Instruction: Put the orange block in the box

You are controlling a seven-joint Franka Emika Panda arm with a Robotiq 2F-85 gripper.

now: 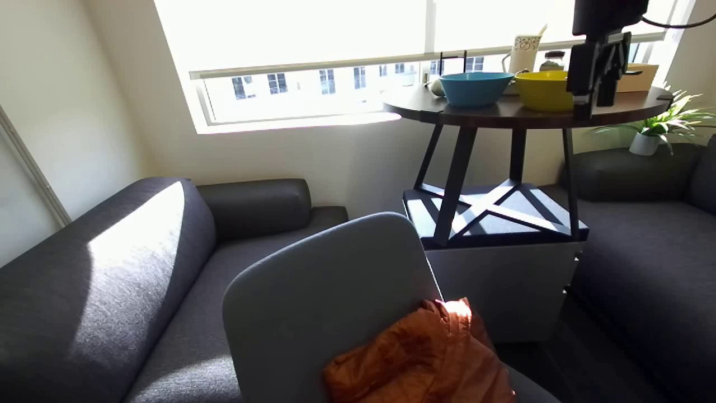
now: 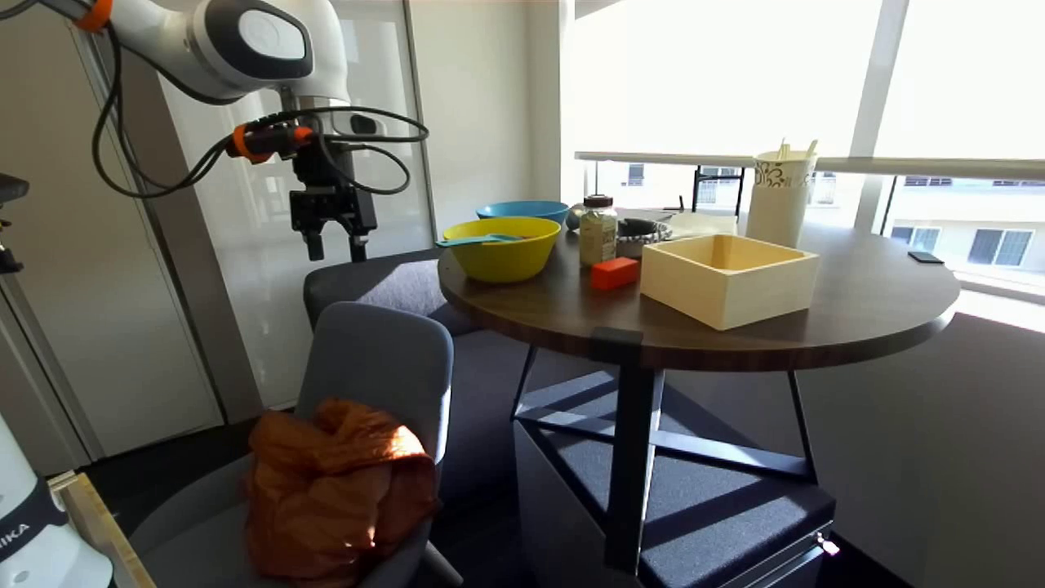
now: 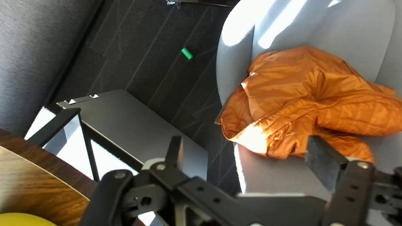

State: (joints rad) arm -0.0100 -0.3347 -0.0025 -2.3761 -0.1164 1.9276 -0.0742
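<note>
The orange block (image 2: 615, 273), small and red-orange, lies on the round dark table (image 2: 882, 278) in an exterior view, close beside the box. The box (image 2: 722, 286) is low, open-topped and pale wood; it also shows in an exterior view (image 1: 639, 78), partly behind the gripper. The block is hidden in that exterior view and out of the wrist view. My gripper (image 2: 336, 247) points down, open and empty, in the air off the table's edge, on the yellow bowl's side. In the wrist view its fingers (image 3: 249, 153) are wide apart above the chair and floor.
A yellow bowl (image 2: 502, 255) with a light-blue utensil, a blue bowl (image 2: 522, 210), a bottle (image 2: 598, 233) and a tall cup (image 2: 780, 200) stand on the table around the block and box. A grey chair (image 2: 375, 343) holding an orange jacket (image 2: 339, 490) stands beside the table.
</note>
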